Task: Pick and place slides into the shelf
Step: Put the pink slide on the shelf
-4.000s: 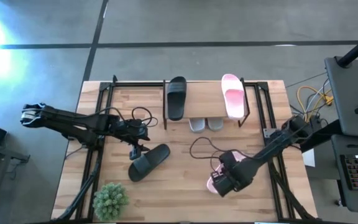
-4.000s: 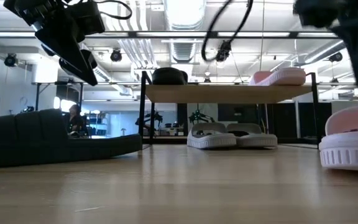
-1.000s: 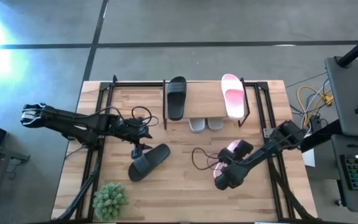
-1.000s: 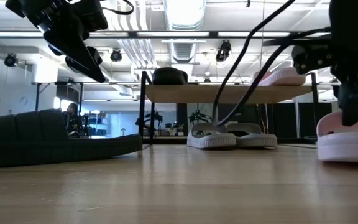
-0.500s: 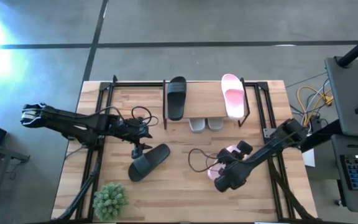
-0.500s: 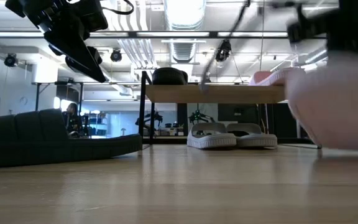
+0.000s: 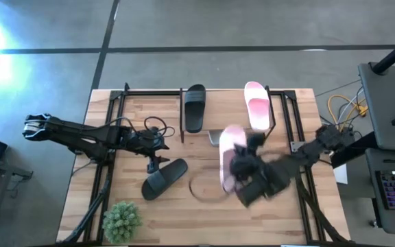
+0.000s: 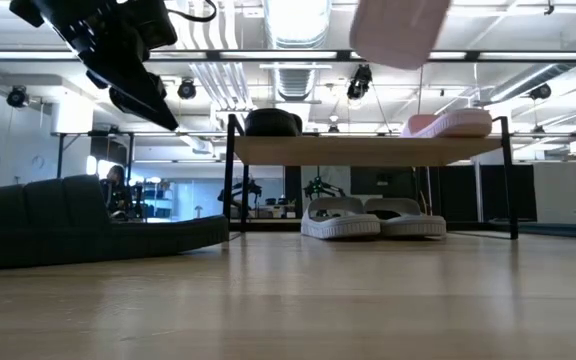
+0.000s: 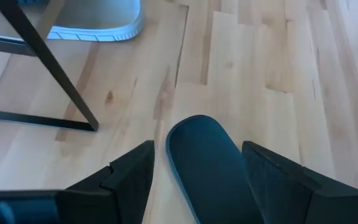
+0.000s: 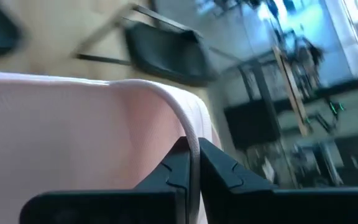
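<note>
A pink slide (image 7: 230, 156) hangs in the air in my right gripper (image 7: 244, 165), in front of the shelf (image 7: 226, 103); the low view shows this pink slide (image 8: 400, 30) high above the shelf (image 8: 368, 150). On the shelf top lie a black slide (image 7: 195, 108) and another pink slide (image 7: 256, 106). Two grey slides (image 8: 373, 218) sit on the table under it. My left gripper (image 9: 197, 149) is open and hovers over a black slide (image 9: 211, 165), which lies flat on the table (image 7: 164, 178). My right gripper pinches the thin edge of the pink slide's strap (image 10: 188, 134) between its two fingers (image 10: 171, 169). The slide is lifted clear of the table. In the high view the slide lies lengthwise toward the shelf, its sole side spreading past the fingers.
A small potted plant (image 7: 122, 221) stands near the table's near left corner. A loose cable loop (image 7: 204, 189) hangs in the air from the right arm. Black frame rails (image 7: 112, 110) run along the table's left and right sides. A shelf leg (image 9: 48, 68) stands close to the left gripper.
My right gripper has risen from the table's near right and swung up and toward the shelf, carrying the pink slide. The slide has gone from resting on the table to high in the air and has turned lengthwise toward the shelf. My left gripper has kept still.
</note>
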`<action>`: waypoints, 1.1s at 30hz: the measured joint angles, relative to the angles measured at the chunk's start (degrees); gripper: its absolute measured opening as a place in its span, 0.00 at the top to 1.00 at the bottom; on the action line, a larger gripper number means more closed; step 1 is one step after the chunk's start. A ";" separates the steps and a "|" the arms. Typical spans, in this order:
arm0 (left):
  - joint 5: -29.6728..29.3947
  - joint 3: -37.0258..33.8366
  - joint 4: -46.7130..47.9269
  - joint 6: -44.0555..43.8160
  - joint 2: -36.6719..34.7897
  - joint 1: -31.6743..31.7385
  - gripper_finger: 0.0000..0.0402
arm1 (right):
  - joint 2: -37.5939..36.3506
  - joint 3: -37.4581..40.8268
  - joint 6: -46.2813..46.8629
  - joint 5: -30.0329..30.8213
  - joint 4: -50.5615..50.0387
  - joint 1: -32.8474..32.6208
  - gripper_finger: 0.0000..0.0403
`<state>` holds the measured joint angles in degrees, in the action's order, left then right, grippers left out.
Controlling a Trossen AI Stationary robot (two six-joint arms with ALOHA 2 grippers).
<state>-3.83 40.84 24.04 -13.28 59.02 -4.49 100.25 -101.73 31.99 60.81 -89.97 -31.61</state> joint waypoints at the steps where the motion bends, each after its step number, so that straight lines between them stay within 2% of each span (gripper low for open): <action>1: -0.18 0.00 0.02 -0.01 0.00 0.00 0.43 | -0.60 -0.55 -1.92 0.35 0.02 1.95 0.97; 5: -2.38 0.00 0.02 -1.33 0.00 0.00 0.43 | -4.29 -1.25 -6.63 0.36 0.08 11.14 0.97; 8: -3.69 0.00 -0.11 -4.05 0.00 0.00 0.43 | -8.30 0.41 -17.65 -0.94 4.15 19.08 0.97; 13: -8.61 0.00 -4.76 -9.98 0.00 0.02 0.43 | -14.16 5.55 -43.35 -18.37 22.82 33.14 0.97; 18: -10.44 0.00 -10.05 -10.43 -0.02 0.04 0.43 | -14.97 9.79 -61.07 -21.48 35.52 41.27 0.97; 22: -13.27 0.00 -10.51 -10.47 -0.02 0.04 0.43 | -13.30 10.34 -64.66 -28.72 35.79 46.22 0.97; 28: -16.35 0.30 -10.71 -13.37 -0.02 0.04 0.43 | -10.36 11.54 -70.71 -32.06 35.85 51.90 0.97; 33: -17.12 0.37 -13.20 -15.36 -0.02 0.04 0.43 | -8.92 12.04 -74.66 -34.02 37.47 53.17 0.97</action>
<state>-20.96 41.21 10.84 -28.64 59.00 -4.46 91.33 -89.69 -42.67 26.79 -52.51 21.56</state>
